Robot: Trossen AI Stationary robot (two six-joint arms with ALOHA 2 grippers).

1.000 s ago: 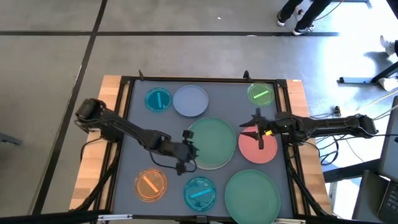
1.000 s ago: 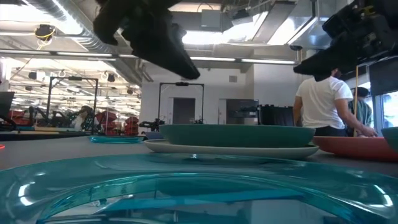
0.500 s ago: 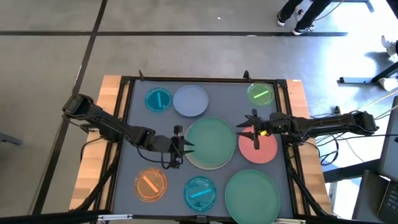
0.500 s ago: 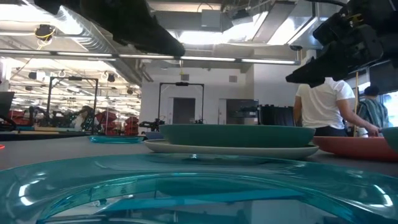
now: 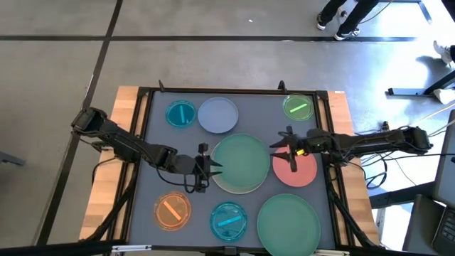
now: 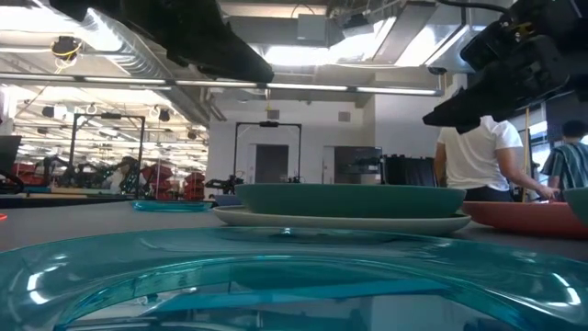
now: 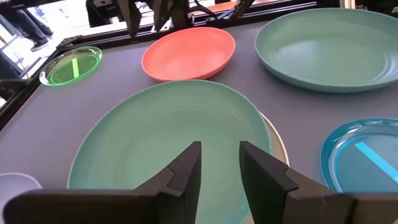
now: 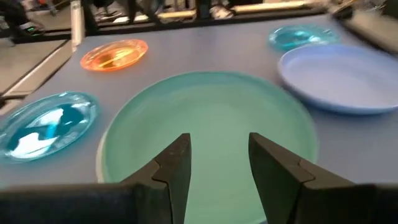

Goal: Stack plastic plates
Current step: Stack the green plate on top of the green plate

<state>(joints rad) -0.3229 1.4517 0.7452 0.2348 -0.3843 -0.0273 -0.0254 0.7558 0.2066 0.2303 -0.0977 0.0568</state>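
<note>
High view: green plate point(image 5: 242, 163) flat atop cream plate; both pincers point(image 5: 205, 168) point(image 5: 286, 146) apart, empty.

Robotics lab: exposed ceiling ducts point(image 6: 83, 28), concrete floor point(image 5: 213, 64), distant workstations point(image 6: 119, 175).

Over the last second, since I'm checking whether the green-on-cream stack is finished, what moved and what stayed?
The left gripper pulled back off the large green plate to just outside its left edge, open and empty. The right gripper crept slightly farther from its arm's base over the pink plate, also open. The green plate stayed on the cream plate; no other plate shifted.
</note>
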